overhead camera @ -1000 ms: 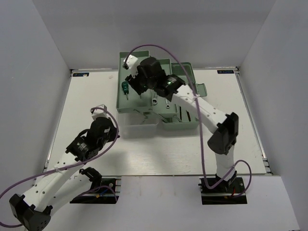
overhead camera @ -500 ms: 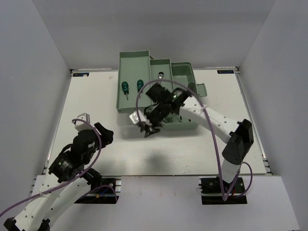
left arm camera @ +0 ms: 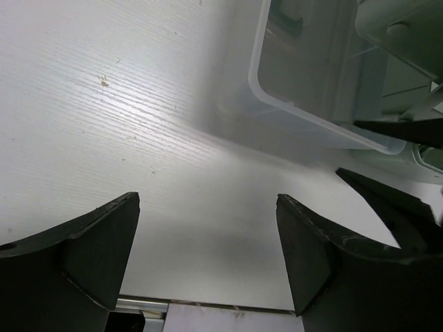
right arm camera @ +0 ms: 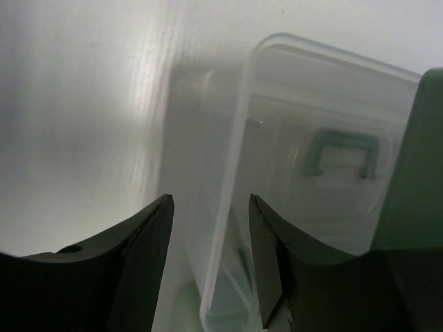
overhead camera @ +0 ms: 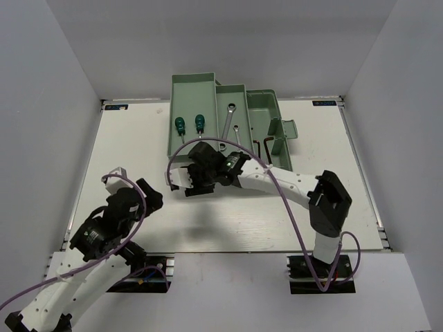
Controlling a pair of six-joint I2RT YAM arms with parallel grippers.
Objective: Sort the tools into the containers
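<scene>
Left end effector (left arm camera: 206,202): released, empty, near-left of toolbox (overhead camera: 192,88). Right end effector (right arm camera: 209,202): released, straddling toolbox's translucent lid (right arm camera: 284,97) rim. We judge lid light, flexible, slick; grip rim squarely. Screwdrivers (overhead camera: 180,124), wrench (overhead camera: 228,119) lie in toolbox trays.

Table (left arm camera: 124,117): white board with a fine, linear, wood-like grain, a soft sheen and a few small specks. Toolbox (overhead camera: 190,93): smooth, matt pale green plastic, its lid (right arm camera: 277,124) of smooth, slightly frosted translucent plastic with a green plastic handle (right arm camera: 339,149) seen through it; wrench (overhead camera: 228,121): bright bare metal. On the left gripper (left arm camera: 208,228) and the right gripper (right arm camera: 208,235), the fingers (left arm camera: 83,256) (right arm camera: 131,263) are matt black plastic, faintly rough.
</scene>
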